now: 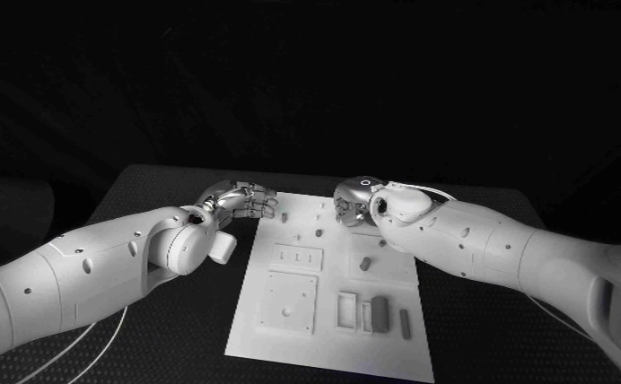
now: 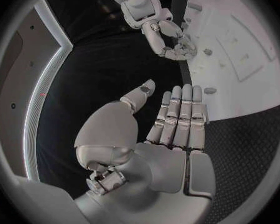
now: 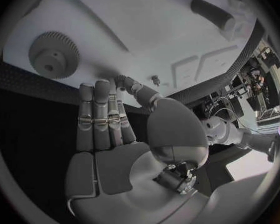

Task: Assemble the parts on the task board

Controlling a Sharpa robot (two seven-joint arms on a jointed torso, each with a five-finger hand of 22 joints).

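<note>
Head view, board: we see the task board (image 1: 330, 312) lying in the middle of the black table (image 1: 155, 187), with a few grey parts on it, e.g. a dark block (image 1: 380, 309) and a thin pin (image 1: 405, 322) near its close end.

Head view, hands: the left hand (image 1: 243, 199) sits just off the board's far left corner, and the right hand (image 1: 354, 200) hangs over the board's far edge. From up here we can't tell whether either one is holding anything.

Left wrist view: the left hand (image 2: 171, 119) has its fingers straight and side by side, thumb apart, nothing in it. It's over the black table just beside the board's edge (image 2: 239, 59). A small round part (image 2: 210, 90) lies on the board just past the fingertips (image 2: 187, 90).

Right wrist view: the right hand (image 3: 105, 122) is curled, with a small part pinched between thumb and fingertips, fingers together, reaching toward the board. A gear (image 3: 53, 55) lies flat on the board near those fingertips, not touched.

Step, our guess: we're past the reach-in stage, a small part just picked.

Next move, our guess: the right hand needs to carry its small part to its place on the board and let go.
</note>
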